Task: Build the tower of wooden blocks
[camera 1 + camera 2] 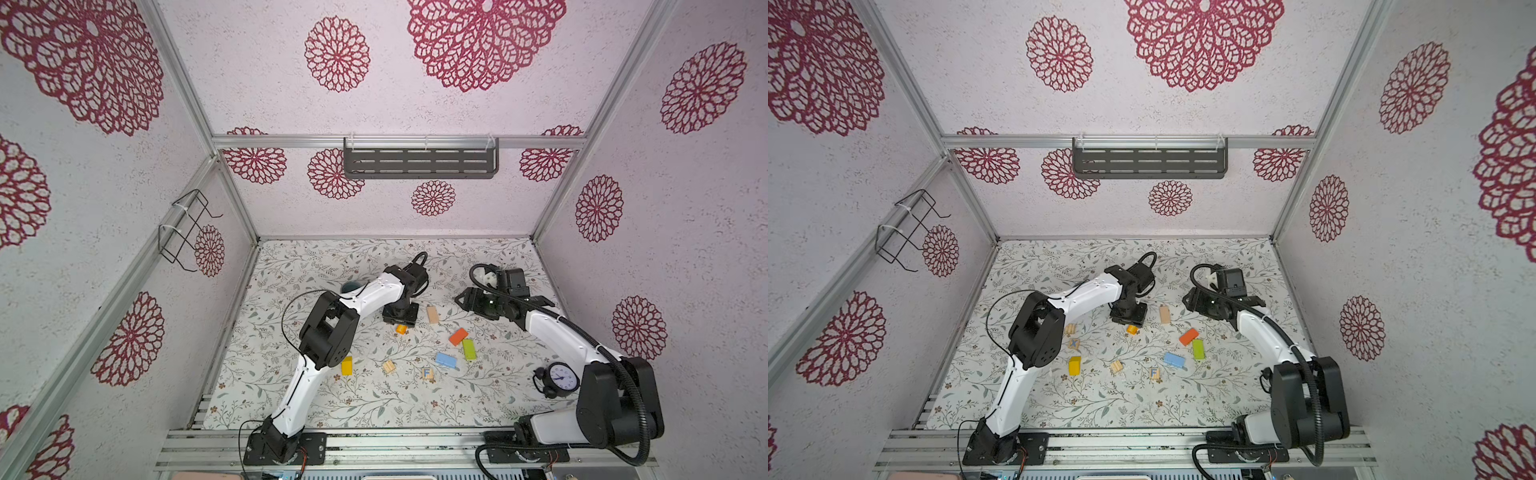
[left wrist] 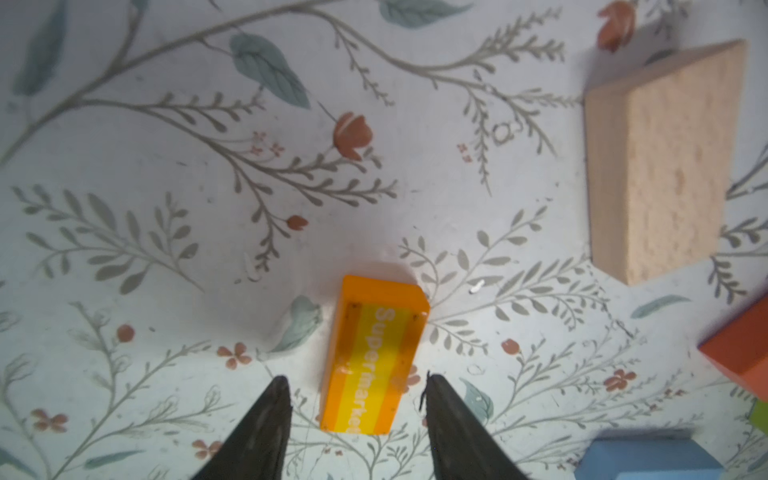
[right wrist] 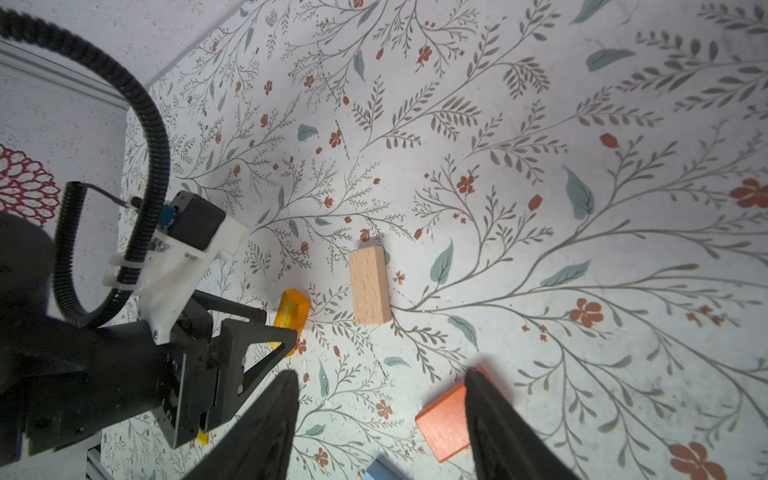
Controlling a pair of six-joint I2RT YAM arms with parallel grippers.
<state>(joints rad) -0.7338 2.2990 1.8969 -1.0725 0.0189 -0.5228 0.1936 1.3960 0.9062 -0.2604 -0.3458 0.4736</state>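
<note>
Straddling the orange block [image 1: 401,329], half-hidden from above, left gripper [image 2: 356,377] spread apart; right gripper [image 3: 380,371] likewise, empty.

Wood blocks [image 1: 446,360] lie apart across the middle of the mat [image 1: 374,409]. Alarm clock [image 1: 561,379] stands right of them; cup [image 1: 347,286] behind the left arm [image 1: 374,293].

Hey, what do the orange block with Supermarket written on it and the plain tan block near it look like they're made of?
Orange block: probably wood under smooth, slightly glossy orange paint, with yellow stripes and white printed lettering. There are small dark scuffs at its corners, and the paint hides any grain. Plain tan block: unpainted light wood with a matte finish. Fine speckled grain shows on its faces.
</note>
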